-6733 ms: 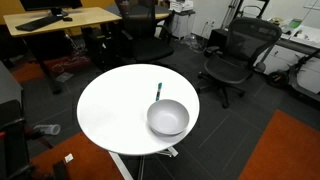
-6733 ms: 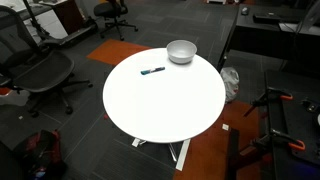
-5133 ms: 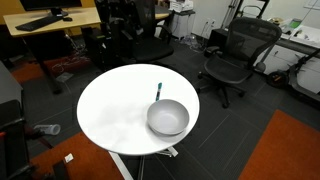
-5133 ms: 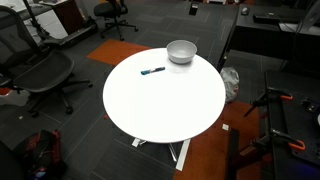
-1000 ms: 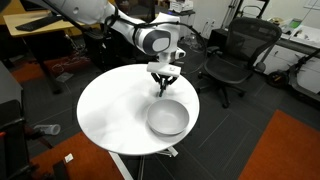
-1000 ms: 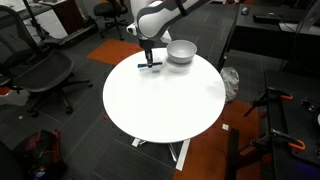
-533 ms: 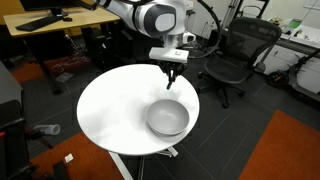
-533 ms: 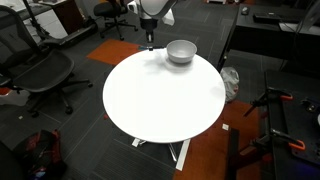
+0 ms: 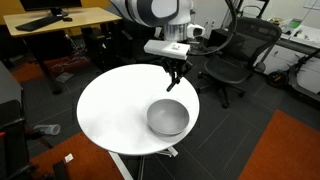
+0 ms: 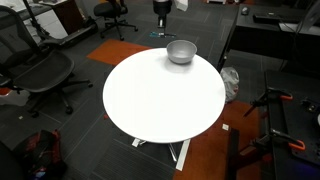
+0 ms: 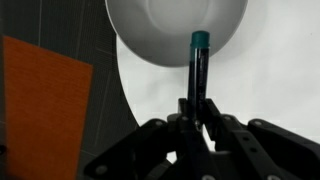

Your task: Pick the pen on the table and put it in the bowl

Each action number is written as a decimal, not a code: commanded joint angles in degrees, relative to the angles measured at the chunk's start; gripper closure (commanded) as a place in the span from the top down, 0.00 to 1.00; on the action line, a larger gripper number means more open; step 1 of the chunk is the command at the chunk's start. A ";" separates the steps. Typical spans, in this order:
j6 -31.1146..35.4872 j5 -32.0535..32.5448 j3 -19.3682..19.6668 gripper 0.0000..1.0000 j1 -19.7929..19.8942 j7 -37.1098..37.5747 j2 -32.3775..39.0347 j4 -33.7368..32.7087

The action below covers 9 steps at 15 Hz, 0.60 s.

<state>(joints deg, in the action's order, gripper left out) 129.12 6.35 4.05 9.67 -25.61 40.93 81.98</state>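
- Pinching the pen (image 11: 197, 65) by its lower part, the gripper (image 11: 195, 118) has its fingers pressed together on the shaft in the wrist view. The teal tip lies across the rim of the bowl (image 11: 150, 25), with the table (image 11: 150, 95) beneath.
- The pen looks light, stiff and smooth, so it may swivel or slip in a narrow pinch. A hold across the shaft near its middle seems safest.
- In an exterior view the gripper (image 9: 175, 76) hangs clear above the table (image 9: 110, 110), beside the bowl (image 9: 168, 118) on its far side and not yet over it. The wrist view gives no such sense of height. The pen there can be told apart from the dark fingers.
- In an exterior view from the opposite side the gripper (image 10: 162, 17) is high up, behind the bowl (image 10: 181, 51) and offset from it, with the table (image 10: 160, 105) in full. The pen is small but can be made out.
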 commanded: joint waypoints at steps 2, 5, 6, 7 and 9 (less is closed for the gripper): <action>4.03 0.67 0.96 0.05 1.14 4.50 -6.93 10.85; 6.55 -0.39 0.77 0.05 2.71 4.95 -7.65 13.94; 7.37 -0.62 0.74 0.05 3.17 5.07 -7.55 14.49; 8.48 -1.14 0.55 0.05 3.77 4.88 -7.28 14.97; 10.35 -1.91 0.39 0.05 4.59 4.76 -6.69 15.69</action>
<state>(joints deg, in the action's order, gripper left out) 136.21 5.50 4.99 13.11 -22.05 36.01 94.00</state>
